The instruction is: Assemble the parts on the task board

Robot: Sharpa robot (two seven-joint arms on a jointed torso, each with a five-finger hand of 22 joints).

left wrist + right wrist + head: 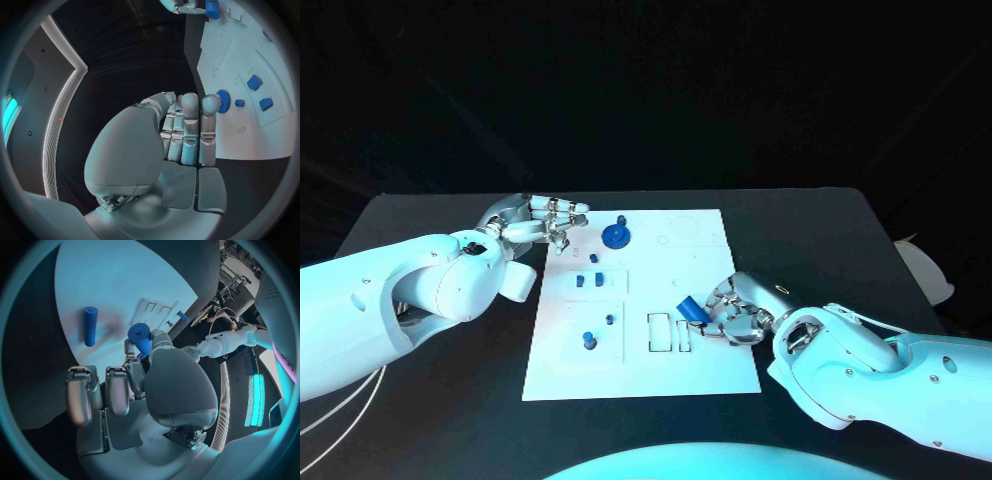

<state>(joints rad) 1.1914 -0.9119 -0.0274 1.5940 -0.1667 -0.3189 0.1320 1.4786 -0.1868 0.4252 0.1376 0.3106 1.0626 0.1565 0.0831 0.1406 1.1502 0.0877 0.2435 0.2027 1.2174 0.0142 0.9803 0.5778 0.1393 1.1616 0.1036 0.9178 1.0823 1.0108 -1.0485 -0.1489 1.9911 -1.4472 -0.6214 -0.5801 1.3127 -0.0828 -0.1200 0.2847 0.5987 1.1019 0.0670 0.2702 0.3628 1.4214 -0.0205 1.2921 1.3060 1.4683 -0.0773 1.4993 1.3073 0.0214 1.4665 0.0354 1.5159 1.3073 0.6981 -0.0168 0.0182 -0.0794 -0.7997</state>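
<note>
The white task board (646,375) lies mid-table. My right hand (733,318) is over its right edge beside the rectangular slots (669,332) and pinches a small blue part (687,307) in its fingertips; the right wrist view shows this blue part (140,336) between thumb and finger. A blue peg (90,326) lies loose on the board. My left hand (538,222) hovers at the board's far left corner, fingers loosely bent, holding nothing. Close to it sits a blue gear (616,236), with small blue blocks (589,280) nearer me. The left wrist view shows the gear (223,96) and blocks (254,82).
A pale object (929,268) sits at the table's right edge. Thin cables (329,400) hang by my left arm. More blue pegs (591,340) stand on the board's near left part. Black table (444,400) surrounds the board.
</note>
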